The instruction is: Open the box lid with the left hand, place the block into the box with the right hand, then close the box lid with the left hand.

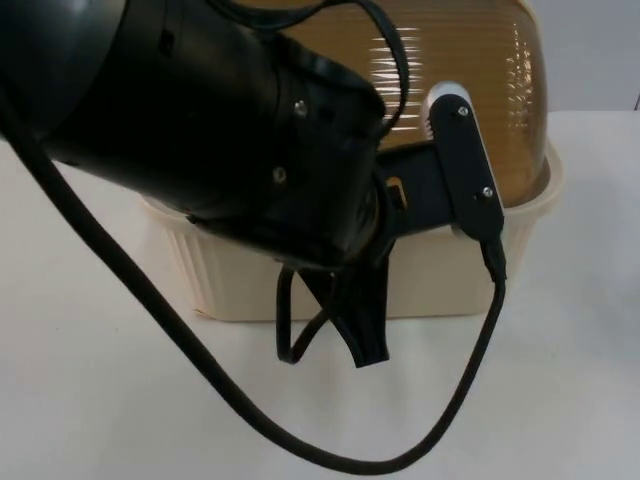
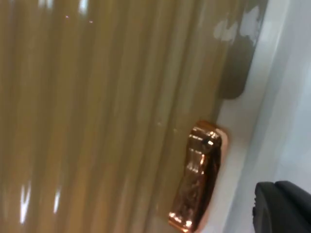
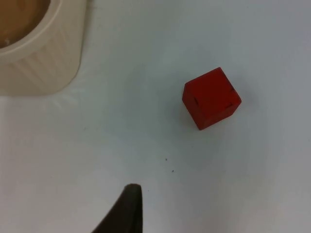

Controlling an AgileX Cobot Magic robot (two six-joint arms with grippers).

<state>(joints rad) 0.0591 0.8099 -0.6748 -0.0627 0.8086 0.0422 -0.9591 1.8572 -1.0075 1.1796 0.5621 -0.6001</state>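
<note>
Top camera faces the box (image 1: pixel 400 285); both wrist cameras share it close.

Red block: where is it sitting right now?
The right wrist view shows the red block lying on the white table, outside and apart from the cream box, not yet picked up.

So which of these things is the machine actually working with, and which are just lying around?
Part of the job:
- cream box with its ribbed amber lid, down on the box
- copper latch at the lid's edge
- red block, on the table beside the box
- left hand, at the box's front
- right hand, above the table near the block

Just there:
- white table
</note>
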